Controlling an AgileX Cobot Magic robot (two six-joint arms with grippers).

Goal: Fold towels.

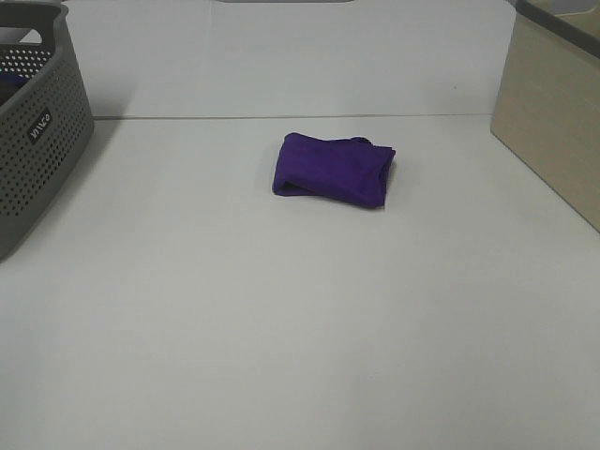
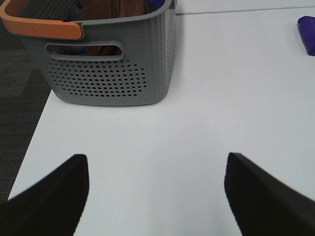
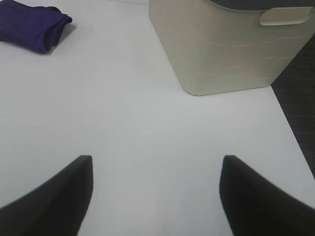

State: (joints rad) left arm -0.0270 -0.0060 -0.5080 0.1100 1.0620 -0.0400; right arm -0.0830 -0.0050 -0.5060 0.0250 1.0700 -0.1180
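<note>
A deep purple towel (image 1: 334,169) lies folded into a small, slightly rumpled rectangle on the white table, a little beyond the middle. It shows at the edge of the left wrist view (image 2: 308,33) and of the right wrist view (image 3: 32,24). No white tag shows. Neither arm appears in the high view. My left gripper (image 2: 156,196) is open and empty over the table near the grey basket. My right gripper (image 3: 155,196) is open and empty over the table near the beige bin. Both are far from the towel.
A grey perforated basket (image 1: 37,131) with an orange handle (image 2: 39,25) stands at the far left, holding brown and purple cloth. A beige bin (image 1: 553,112) stands at the right edge, also in the right wrist view (image 3: 226,49). White table (image 1: 281,328) lies between.
</note>
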